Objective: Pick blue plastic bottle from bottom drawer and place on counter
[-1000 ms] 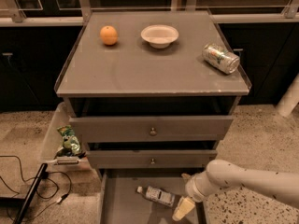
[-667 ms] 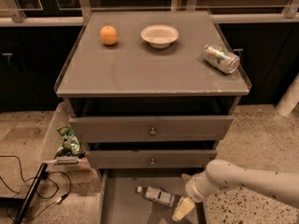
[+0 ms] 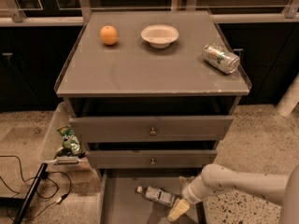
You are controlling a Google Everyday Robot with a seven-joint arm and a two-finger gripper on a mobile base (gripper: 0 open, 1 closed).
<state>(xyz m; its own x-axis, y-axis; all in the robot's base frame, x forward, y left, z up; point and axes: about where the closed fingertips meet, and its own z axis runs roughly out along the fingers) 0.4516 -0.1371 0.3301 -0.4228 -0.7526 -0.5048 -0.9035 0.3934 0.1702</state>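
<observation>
The blue plastic bottle (image 3: pixel 159 195) lies on its side on the floor of the open bottom drawer (image 3: pixel 126 206), white cap to the left. My gripper (image 3: pixel 179 208) reaches in from the right on a white arm and sits just right of the bottle's base, low in the drawer. The counter (image 3: pixel 149 66) is the grey top of the cabinet, above the two knobbed drawers.
On the counter stand an orange (image 3: pixel 109 35), a white bowl (image 3: pixel 160 35) and a dented silver-green can (image 3: pixel 220 58) lying near the right edge. A clear bin with a green bag (image 3: pixel 68 142) stands left of the cabinet. Black cables (image 3: pixel 28 185) lie on the floor at left.
</observation>
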